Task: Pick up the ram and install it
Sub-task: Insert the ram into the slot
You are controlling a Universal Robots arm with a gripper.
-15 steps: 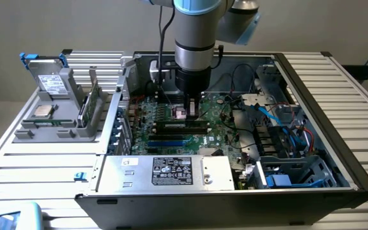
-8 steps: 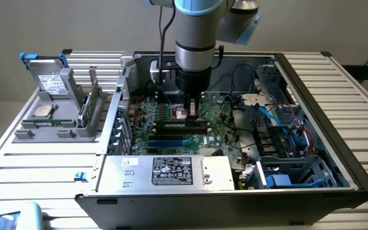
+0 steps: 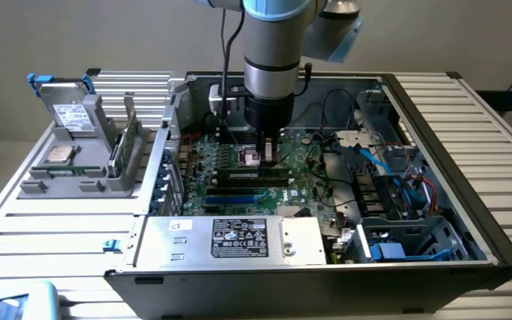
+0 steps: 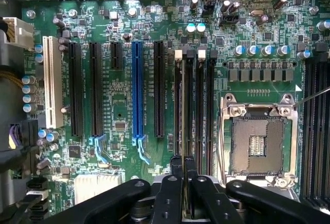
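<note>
Exterior view first: the gripper (image 3: 269, 155) is down inside the open computer case (image 3: 238, 293), hanging low over the middle of the motherboard (image 3: 194, 193), with the power supply (image 3: 229, 239) nearer the camera than the hand. The ram (image 3: 129, 143) I can make out is right at the hand. An expansion card stands upright in the grey holder (image 3: 69, 183) outside the case, toward the exterior view's left. A square processor chip (image 3: 58, 155) lies in that holder too, and a hard drive (image 3: 72, 117) sits farther still from the hand.

On the wrist view the gripper (image 4: 183, 161) has its fingers (image 4: 177, 170) drawn almost together, leaving only a thin slit between the tips. The ram, seen edge-on, is in that slit. The fingertips sit right over the bank of black memory slots (image 4: 179, 105), which run straight out ahead of them. The open CPU socket (image 4: 258, 141) lies just beside the hand. On the hand's other side, past the memory slots, is the blue expansion slot (image 4: 137, 90), set among black ones.
</note>
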